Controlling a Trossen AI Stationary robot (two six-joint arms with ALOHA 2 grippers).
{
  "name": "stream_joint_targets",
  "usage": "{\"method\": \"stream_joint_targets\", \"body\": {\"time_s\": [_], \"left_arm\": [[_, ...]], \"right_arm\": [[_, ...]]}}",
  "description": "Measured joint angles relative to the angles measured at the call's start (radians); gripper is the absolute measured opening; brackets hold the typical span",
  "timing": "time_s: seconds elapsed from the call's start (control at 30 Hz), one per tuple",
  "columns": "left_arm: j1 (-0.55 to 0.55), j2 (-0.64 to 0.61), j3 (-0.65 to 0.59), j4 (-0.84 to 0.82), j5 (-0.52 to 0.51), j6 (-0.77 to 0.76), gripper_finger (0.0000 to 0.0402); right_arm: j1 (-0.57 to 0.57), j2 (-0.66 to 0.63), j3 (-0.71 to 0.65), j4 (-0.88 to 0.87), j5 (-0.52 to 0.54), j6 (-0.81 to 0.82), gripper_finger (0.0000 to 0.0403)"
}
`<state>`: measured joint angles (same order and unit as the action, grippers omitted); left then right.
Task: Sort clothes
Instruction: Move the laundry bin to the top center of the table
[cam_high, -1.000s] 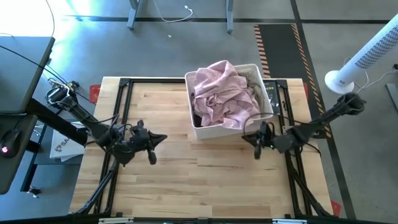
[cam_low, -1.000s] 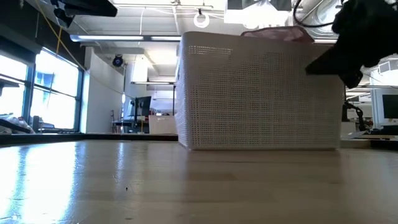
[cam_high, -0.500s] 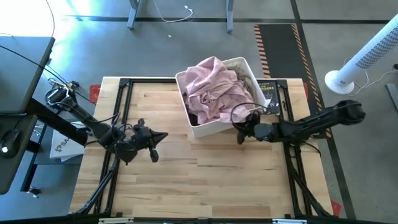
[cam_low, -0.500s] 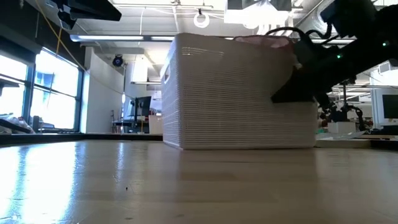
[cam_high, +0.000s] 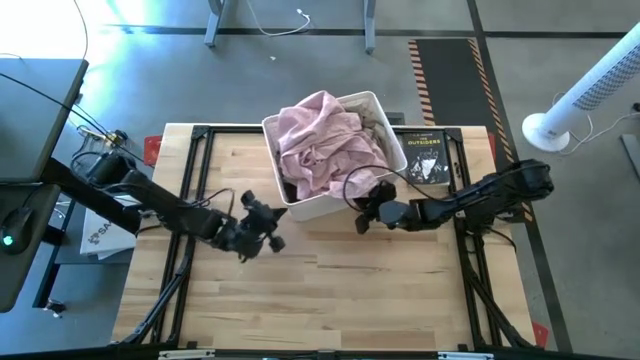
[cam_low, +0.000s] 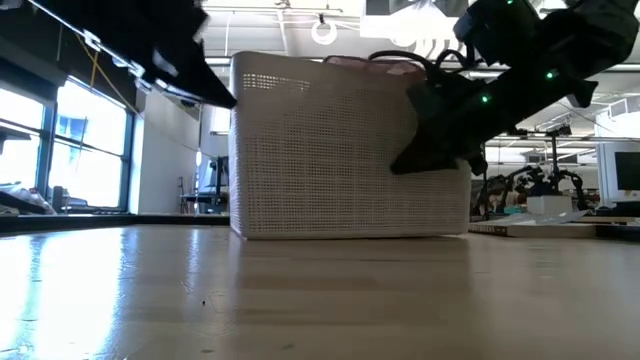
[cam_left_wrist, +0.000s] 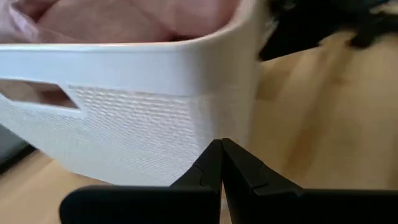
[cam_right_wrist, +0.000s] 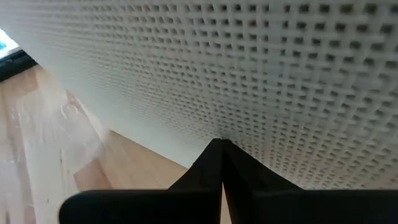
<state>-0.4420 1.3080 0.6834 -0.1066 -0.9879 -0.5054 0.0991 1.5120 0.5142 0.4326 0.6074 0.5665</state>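
A white lattice basket (cam_high: 300, 212) stands at the table's far middle, heaped with a light pink garment (cam_high: 325, 145). A dark garment (cam_high: 291, 190) shows under the pink one at the near left, and a pale one (cam_high: 374, 120) at the far right; the rest is hidden. My right gripper (cam_high: 363, 212) is shut against the basket's near wall. My left gripper (cam_high: 272, 225) is shut, just off the basket's near left corner (cam_left_wrist: 245, 93); I cannot tell whether it touches. My right gripper presses its shut fingertips (cam_right_wrist: 221, 149) against the low part of the basket's near lattice wall (cam_right_wrist: 249, 99), toward the right corner. The fingers come about level from the table's right and near side. The basket stands upright on the table.
A book (cam_high: 425, 158) lies at the table's far right, beside the basket. A white fan (cam_high: 590, 90) stands on the floor beyond the right edge. Bare wood lies along the near half of the table (cam_high: 330, 300).
My right gripper has gone toward the table's left edge against the basket, which has slid left and a little toward the far edge and turned slightly. My left gripper has gone right, toward the basket's near left corner.
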Motion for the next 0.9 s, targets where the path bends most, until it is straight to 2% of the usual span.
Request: {"method": "stream_joint_targets", "body": {"time_s": [0.07, 0.27, 0.57, 0.73, 0.9], "left_arm": [[0.055, 0.011, 0.001, 0.015, 0.026, 0.056, 0.0], [0.224, 0.0, 0.005, 0.169, 0.189, 0.282, 0.0], [0.415, -0.067, 0.0, 0.135, 0.18, 0.36, 0.0], [0.397, -0.108, 0.0, 0.094, 0.188, 0.346, 0.0], [0.316, -0.168, 0.0, 0.02, 0.157, 0.279, 0.0]], "right_arm": [[0.0, 0.0, 0.001, -0.007, 0.002, 0.001, 0.0], [0.004, -0.043, 0.0, -0.047, 0.035, 0.004, 0.0], [0.029, -0.08, 0.001, -0.085, -0.017, -0.063, 0.0], [0.05, -0.113, 0.001, -0.058, -0.125, -0.138, 0.0], [0.058, -0.239, 0.001, -0.075, -0.364, -0.211, 0.0]]}}
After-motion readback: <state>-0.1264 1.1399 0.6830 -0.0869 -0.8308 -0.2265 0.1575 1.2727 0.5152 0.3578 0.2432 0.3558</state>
